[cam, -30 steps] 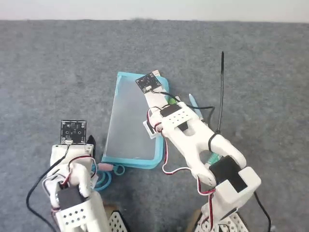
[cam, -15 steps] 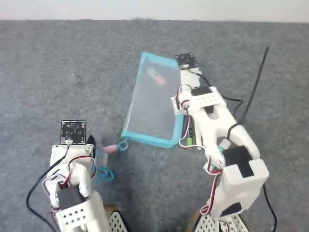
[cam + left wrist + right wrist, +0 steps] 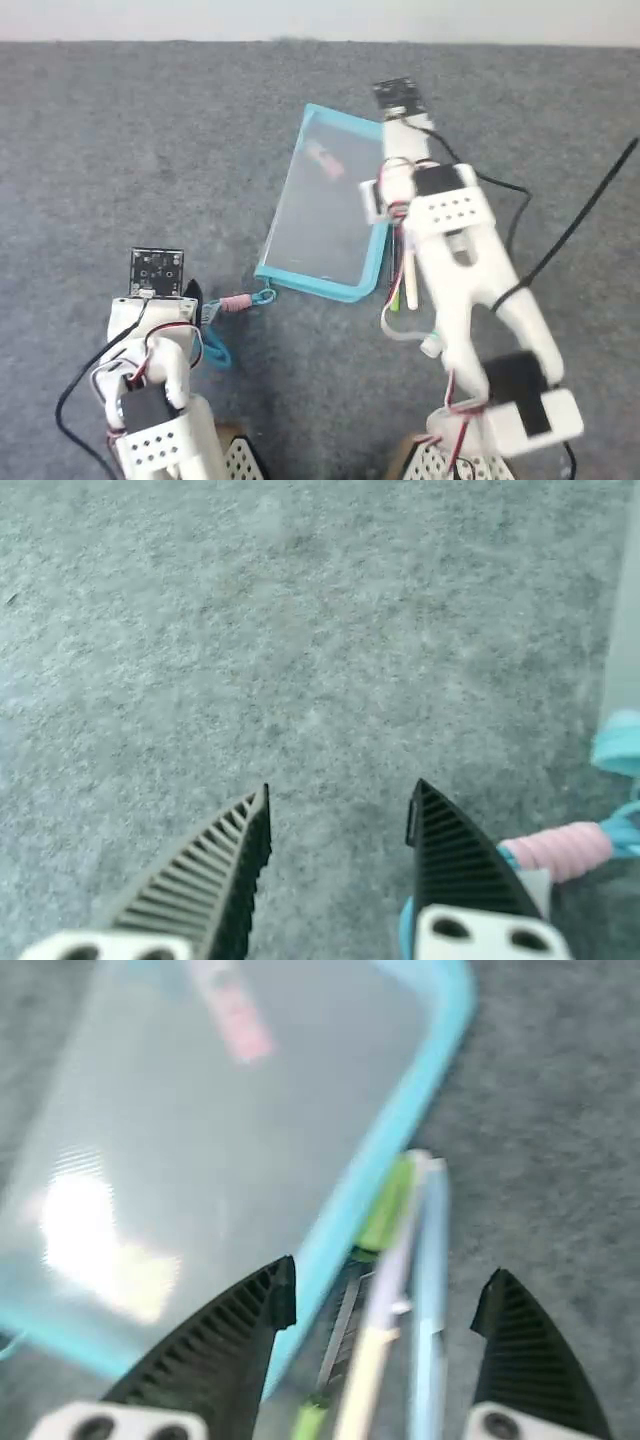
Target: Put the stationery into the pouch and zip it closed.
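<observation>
Found the pouch (image 3: 325,215) lying flat on the grey carpet (image 3: 120,130), clear-faced with a teal border, just beside the right arm and well ahead of the left arm. Made out a small pink item (image 3: 322,160) already inside, near the far end. Judged the pouch light, limp and slick on its clear face, likely to slide or fold under a push. Thought it best taken by the stitched teal border or by the zip pull, not by the film. Traced a pink pull tag (image 3: 237,302) and a blue cord (image 3: 213,345) trailing from the near corner toward the left arm.

Spotted the pens (image 3: 403,275), green, pale and blue, bundled side by side against the pouch's long edge, partly under the right arm. Judged these stiff, thin, smooth and prone to roll. Thought them best pinched across the barrel near mid-length, one at a time if possible.

Saw the right gripper (image 3: 385,1300) spread wide and holding nothing, poised above the pens and the teal edge, both framed between its jaws in the wrist view. Saw the left gripper (image 3: 335,825) also parted, with nothing between the jaws but bare carpet. Noted the pink pull tag lying just outside one finger, touching or nearly so; could not tell which. Could not read the state of the zip opening from these views.
</observation>
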`<state>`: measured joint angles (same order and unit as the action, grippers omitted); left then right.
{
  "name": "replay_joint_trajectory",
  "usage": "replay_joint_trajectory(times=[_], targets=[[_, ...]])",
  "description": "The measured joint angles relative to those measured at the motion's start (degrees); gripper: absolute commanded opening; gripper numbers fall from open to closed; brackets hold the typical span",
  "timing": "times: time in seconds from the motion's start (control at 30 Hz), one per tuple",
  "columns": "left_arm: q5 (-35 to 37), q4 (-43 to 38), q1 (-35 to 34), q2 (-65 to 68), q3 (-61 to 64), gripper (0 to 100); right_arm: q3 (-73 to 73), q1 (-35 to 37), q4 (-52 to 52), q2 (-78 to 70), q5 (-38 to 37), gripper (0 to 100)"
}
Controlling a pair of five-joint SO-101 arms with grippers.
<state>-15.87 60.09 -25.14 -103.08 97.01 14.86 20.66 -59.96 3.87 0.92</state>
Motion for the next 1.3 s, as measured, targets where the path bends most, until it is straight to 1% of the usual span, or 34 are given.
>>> replay_joint_trajectory(times=[0.1,0.2,0.27,0.37,0.43,0.5,0.67,0.77,0.93,1.0,1.13,1.2,1.3], targets=[[0.0,0.0,-0.1,0.0,0.0,21,2.0,8.0,-2.6,2.8,2.5,29.6],[-0.2,0.0,-1.1,0.0,0.0,21,7.8,16.8,-0.7,3.0,3.6,29.6],[-0.2,-0.3,-4.6,0.0,0.0,21,11.1,21.5,1.8,3.0,3.8,29.6],[-0.2,-2.9,-13.4,0.0,0.0,21,12.4,26.0,3.8,3.0,3.8,29.6],[-0.2,-3.4,-17.8,0.0,0.0,21,12.5,27.3,4.2,3.0,4.0,29.6],[-0.2,-3.4,-20.0,0.0,0.0,21,12.5,27.4,4.8,3.0,5.7,29.6],[-0.2,-3.4,-21.1,0.0,0.0,21,12.5,27.4,8.8,3.0,15.3,29.6],[-0.2,-3.4,-21.2,0.0,0.0,21,12.5,27.5,9.5,3.0,18.3,29.6],[-0.2,-3.4,-21.2,0.0,0.0,21,12.5,28.3,10.0,3.0,19.1,29.6],[-0.2,-3.4,-21.2,0.0,0.0,21,12.5,30.5,10.0,3.0,19.1,29.6],[-0.2,-3.4,-19.6,0.0,0.0,21,12.5,37.4,9.8,2.9,19.1,29.6],[-0.2,-3.4,-19.4,0.0,0.0,21,11.7,38.9,9.8,2.5,19.1,29.6],[-0.2,-3.4,-19.4,0.0,0.0,21,9.1,38.9,9.8,-0.5,18.5,29.6]])
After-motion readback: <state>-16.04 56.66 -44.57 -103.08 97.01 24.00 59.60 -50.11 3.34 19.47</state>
